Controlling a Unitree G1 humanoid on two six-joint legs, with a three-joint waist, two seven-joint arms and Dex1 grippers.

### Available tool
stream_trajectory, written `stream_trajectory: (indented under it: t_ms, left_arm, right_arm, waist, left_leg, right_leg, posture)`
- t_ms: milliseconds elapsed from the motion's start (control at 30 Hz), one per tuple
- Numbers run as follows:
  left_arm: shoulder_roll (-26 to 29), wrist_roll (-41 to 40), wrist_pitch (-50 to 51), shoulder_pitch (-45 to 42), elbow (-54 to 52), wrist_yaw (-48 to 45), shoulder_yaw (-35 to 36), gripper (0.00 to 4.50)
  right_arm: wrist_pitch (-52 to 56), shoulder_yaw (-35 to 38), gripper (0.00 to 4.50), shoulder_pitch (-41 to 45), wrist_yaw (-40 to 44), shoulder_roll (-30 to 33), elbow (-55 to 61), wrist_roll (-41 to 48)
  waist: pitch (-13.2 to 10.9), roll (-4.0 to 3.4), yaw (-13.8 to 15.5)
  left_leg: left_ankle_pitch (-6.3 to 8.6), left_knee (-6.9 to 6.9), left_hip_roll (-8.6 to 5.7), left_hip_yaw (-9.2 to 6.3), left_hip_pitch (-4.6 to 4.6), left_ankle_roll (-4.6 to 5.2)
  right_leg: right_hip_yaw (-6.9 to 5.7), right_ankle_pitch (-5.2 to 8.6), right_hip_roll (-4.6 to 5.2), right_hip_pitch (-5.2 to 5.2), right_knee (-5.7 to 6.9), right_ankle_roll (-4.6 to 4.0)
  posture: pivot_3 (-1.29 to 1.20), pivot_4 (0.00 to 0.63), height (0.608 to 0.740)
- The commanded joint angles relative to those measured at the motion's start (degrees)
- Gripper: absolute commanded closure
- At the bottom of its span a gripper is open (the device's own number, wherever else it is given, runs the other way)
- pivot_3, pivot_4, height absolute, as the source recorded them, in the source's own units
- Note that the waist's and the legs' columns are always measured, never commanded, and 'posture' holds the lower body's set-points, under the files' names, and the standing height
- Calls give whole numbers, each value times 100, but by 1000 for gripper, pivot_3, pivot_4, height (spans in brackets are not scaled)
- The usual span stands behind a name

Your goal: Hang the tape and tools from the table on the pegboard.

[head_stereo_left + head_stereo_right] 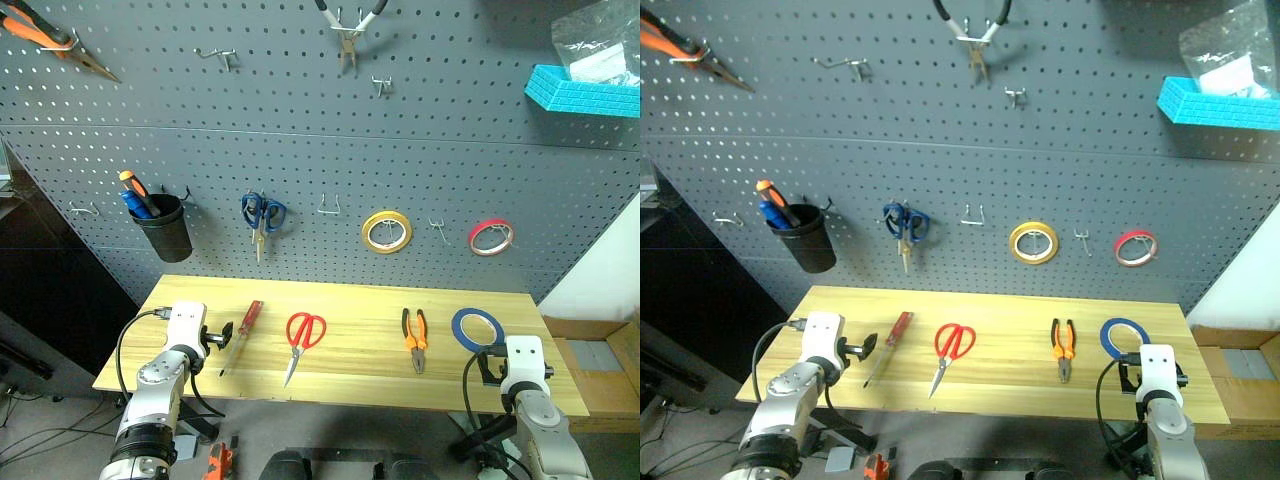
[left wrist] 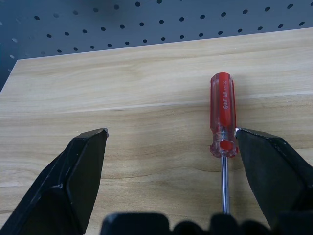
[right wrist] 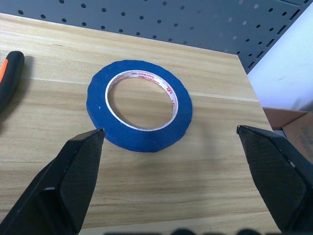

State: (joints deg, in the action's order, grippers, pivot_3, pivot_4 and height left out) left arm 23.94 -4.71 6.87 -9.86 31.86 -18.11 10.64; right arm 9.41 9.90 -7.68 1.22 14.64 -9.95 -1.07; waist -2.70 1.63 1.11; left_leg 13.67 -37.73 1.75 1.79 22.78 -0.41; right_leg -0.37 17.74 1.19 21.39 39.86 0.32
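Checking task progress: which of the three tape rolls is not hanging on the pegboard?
The blue tape roll: it lies flat on the table, while the yellow and red rolls hang on hooks.

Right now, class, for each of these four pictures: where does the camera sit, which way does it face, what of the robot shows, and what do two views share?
Left eye view: on the head, facing forward and down at the pegboard and table; both arms show.
Right eye view: beside it, same scene, slightly shifted.
Left wrist view: on the left wrist, facing along the open left gripper at the screwdriver.
Right wrist view: on the right wrist, facing along the open right gripper at the blue tape roll.
Shared: both wrist views show the table and pegboard.
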Motion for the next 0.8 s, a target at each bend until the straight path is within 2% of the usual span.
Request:
stream_trajectory:
  t_ms: [33, 800]
  left_arm:
    - [92, -48, -17, -84, -204, 24, 92, 18]
    - [55, -112, 90, -75, -354, 47, 182, 18]
  right_arm:
    - [-12, 37, 0, 41, 30, 82, 269, -29]
    - [58, 46, 0, -18, 41, 99, 341, -8]
  waist:
    - [0, 0, 0]
    - [0, -1, 8]
  left_leg:
    - [0, 0, 0, 0, 0, 0]
    - [0, 0, 0, -1, 0, 0]
  right_leg:
    - [0, 0, 0, 0, 0, 0]
    - [0, 0, 0, 0, 0, 0]
  posture:
    - [62, 0, 740]
    - [62, 0, 740]
